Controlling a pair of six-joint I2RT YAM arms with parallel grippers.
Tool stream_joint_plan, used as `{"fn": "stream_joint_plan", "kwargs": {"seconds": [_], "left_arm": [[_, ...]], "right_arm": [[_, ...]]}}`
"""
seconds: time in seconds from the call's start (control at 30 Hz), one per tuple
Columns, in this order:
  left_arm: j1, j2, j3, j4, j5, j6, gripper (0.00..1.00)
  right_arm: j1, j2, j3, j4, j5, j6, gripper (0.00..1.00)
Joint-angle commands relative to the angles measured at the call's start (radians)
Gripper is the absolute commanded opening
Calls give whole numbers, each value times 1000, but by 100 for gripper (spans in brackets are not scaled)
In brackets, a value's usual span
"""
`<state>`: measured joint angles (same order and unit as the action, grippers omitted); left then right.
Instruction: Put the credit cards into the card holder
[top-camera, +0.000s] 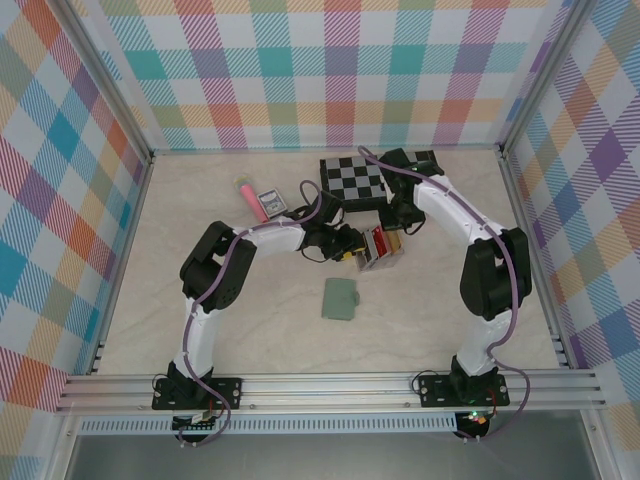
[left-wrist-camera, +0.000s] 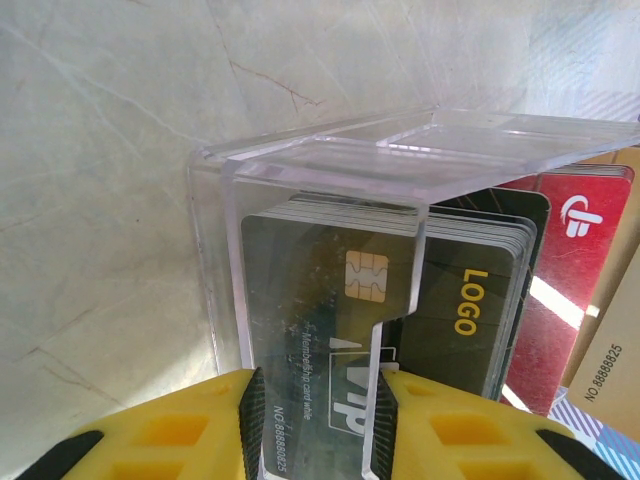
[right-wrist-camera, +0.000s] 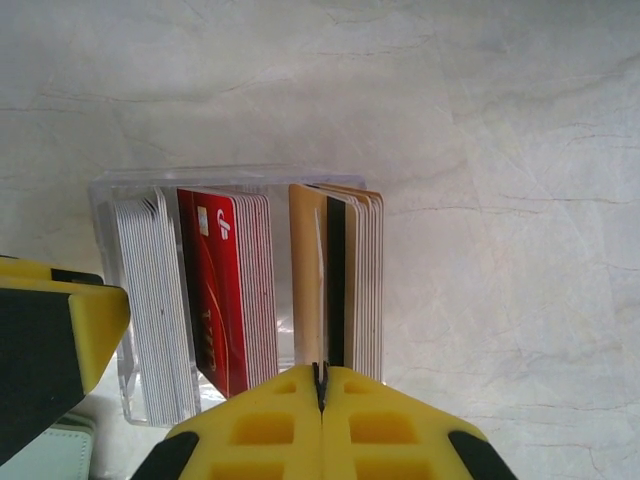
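The credit cards stand upright in a clear plastic rack (top-camera: 378, 248) in mid-table. My left gripper (left-wrist-camera: 318, 385) is shut on the rack's clear front wall (left-wrist-camera: 330, 160), with a black chip card (left-wrist-camera: 300, 290) just behind the wall. Beside it are a dark "LOGO" card (left-wrist-camera: 470, 300) and a red card (left-wrist-camera: 570, 260). From above, my right gripper (right-wrist-camera: 321, 370) is shut on the thin top edge of one card in the tan stack (right-wrist-camera: 305, 270), next to the red stack (right-wrist-camera: 215, 290). The card holder (top-camera: 342, 298), a sage-green wallet, lies closed nearer the arm bases.
A black-and-white chessboard (top-camera: 352, 180) lies behind the rack. A pink pen (top-camera: 245, 195) and a small dark packet (top-camera: 270, 203) sit at the back left. Metal frame rails and plaid walls bound the table (top-camera: 150, 300).
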<state>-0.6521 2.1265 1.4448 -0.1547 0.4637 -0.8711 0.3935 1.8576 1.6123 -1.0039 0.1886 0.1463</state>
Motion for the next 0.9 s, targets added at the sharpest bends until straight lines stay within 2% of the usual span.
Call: {"fn": "stream_joint_plan", "kwargs": {"seconds": [0.0,0.47,0.63,0.77,0.87], "left_arm": [[3,22,0,-73,-5,11,35],[3,-147,-99,-13,-36,33,48],[5,-288,-200,27,-64,37,57],[7,-427,-313,150,-32,2,69],[21,-499,-388,285,44,-40,74]], "right_arm": [[4,-17,27,-36,-43,37,2],[-4,-257,-69,55,-146,161,1],[-14,-355,-159,114,-307,219,1],[-20,-452,-270,218,-442,308,1],[-31,-497,-335,292,-542,362,1]]}}
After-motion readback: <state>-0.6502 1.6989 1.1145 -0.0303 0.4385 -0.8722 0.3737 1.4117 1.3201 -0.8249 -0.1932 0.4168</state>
